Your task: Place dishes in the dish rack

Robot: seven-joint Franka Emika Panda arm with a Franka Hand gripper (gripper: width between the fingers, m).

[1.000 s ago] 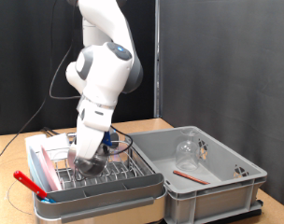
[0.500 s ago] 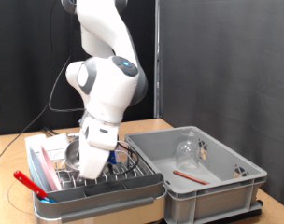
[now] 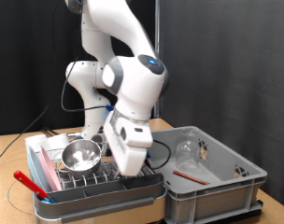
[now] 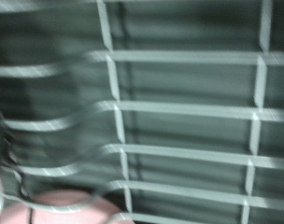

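The dish rack stands at the exterior view's lower left, a chrome wire frame on a pale base. Inside it lies a shiny steel bowl, and a pink plate stands on edge near its left end. My gripper hangs low over the rack's right part, to the right of the bowl and apart from it. The clear glass and a thin red utensil lie in the grey tub. The wrist view is blurred: rack wires and a pink plate edge, no fingers.
The grey plastic tub sits directly right of the rack, their walls side by side. A red-handled item and something blue stick out at the rack's left front corner. A cable trails on the wooden table behind.
The arm has swung from the rack's left-middle to its right part. The steel bowl, earlier under the hand, now lies uncovered in the rack.
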